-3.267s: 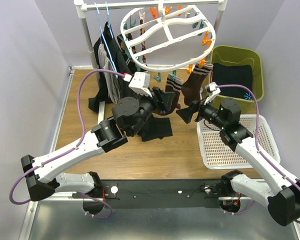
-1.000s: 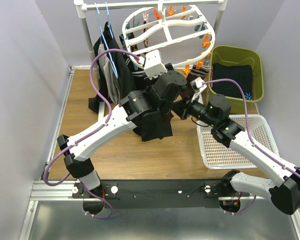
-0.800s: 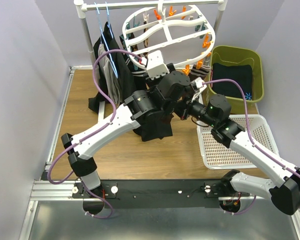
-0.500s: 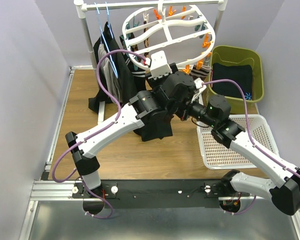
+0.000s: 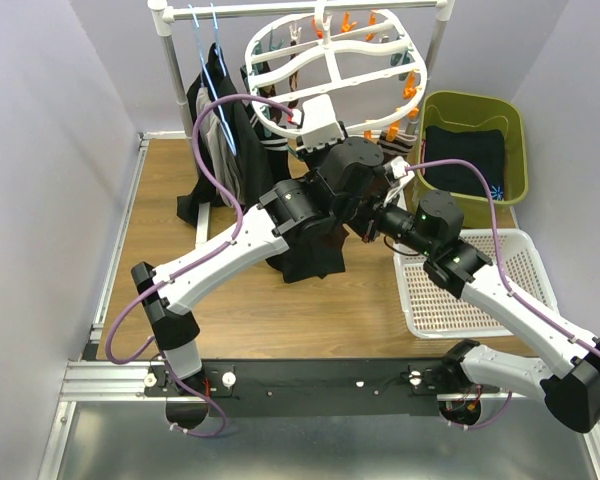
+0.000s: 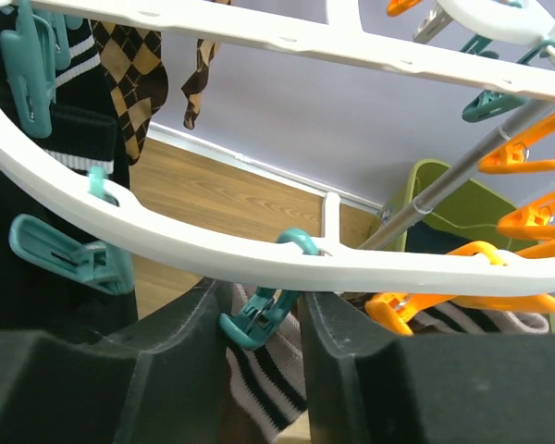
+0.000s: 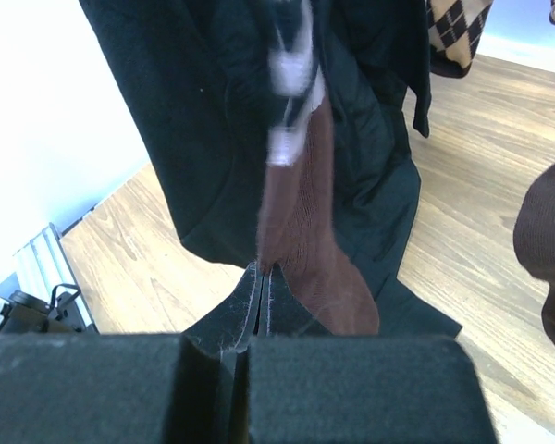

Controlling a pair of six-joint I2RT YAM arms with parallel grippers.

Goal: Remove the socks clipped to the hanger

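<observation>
Wooden counter (image 5: 155, 190) and pale walls surround the work. Your main risk is the hanger (image 6: 213, 242). It hangs just above the left hand (image 6: 264, 319) and can probably swing, so if the right hand (image 7: 262, 277) drags down before the clip opens, the frame may tilt and the sock may stretch. That right hand is pinched together on the low end of a brown sock (image 7: 301, 250) hanging above it. Your left hand stands apart, gripping nothing, with a teal clip (image 6: 257, 322) and a striped cuff (image 6: 268, 388) between its fingers. Squeeze off-centre and the clip could slip out.
</observation>
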